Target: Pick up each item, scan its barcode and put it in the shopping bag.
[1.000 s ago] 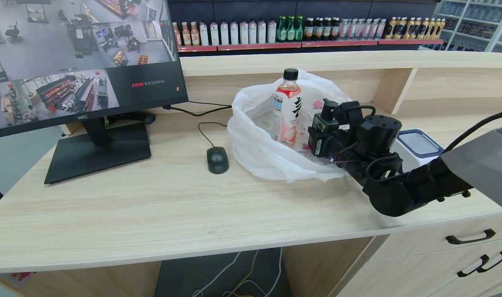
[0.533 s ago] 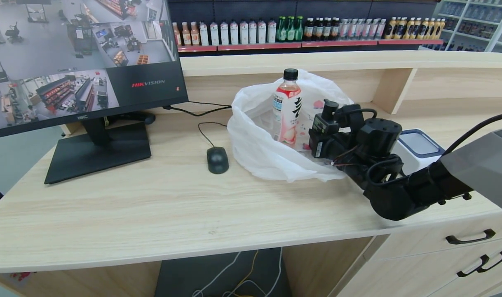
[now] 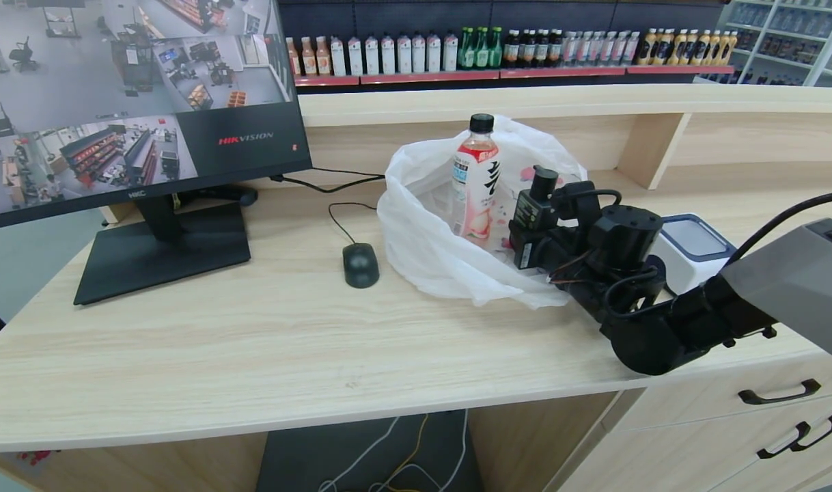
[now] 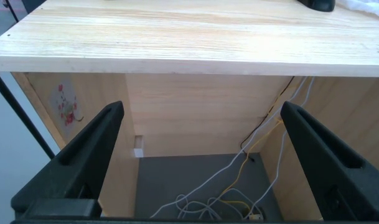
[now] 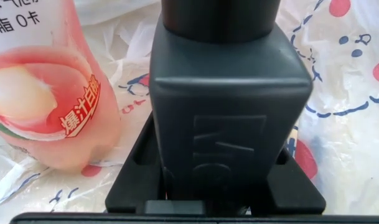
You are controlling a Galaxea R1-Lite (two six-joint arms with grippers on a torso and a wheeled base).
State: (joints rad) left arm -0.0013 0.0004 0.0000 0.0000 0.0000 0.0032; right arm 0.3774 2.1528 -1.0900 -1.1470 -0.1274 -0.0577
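A white plastic shopping bag sits open on the wooden counter. Inside it a pink drink bottle with a black cap stands upright; its pink body is beside my right gripper. My right gripper hangs over the bag's right side, shut on a dark square-sided bottle. In the right wrist view that dark bottle sits upright in the right gripper, just above the bag's printed plastic. My left gripper is open and holds nothing, low in front of the counter edge.
A white scanner with a blue rim stands right of the bag, behind my right arm. A black mouse lies left of the bag, and a monitor stands at the far left. Drawers sit below right. Cables hang under the counter.
My right gripper with the dark bottle has shifted slightly left and down at the bag's right side. The pink bottle and the bag have stayed put.
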